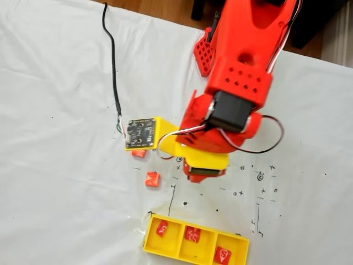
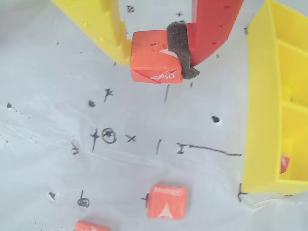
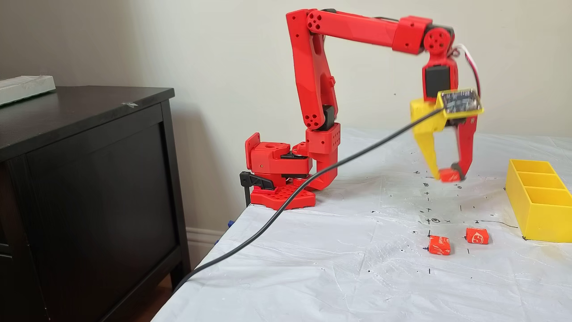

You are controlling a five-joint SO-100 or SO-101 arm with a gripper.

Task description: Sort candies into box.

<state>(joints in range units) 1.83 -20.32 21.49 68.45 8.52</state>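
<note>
A table covered in a white, slightly crinkled plastic sheet [image 3: 348,268] carries everything here, and the sheet is peppered with small black pen marks, crosses and short lines. Two loose candies [image 3: 439,245] lie on it near each other, a little way from the yellow box [image 3: 543,221], which sits flat on the sheet by the right edge in the side fixed view. The red base of the arm [image 3: 282,197] stands at the table's left edge. A black cable [image 3: 277,214] runs above the sheet and drops past the left edge.
</note>
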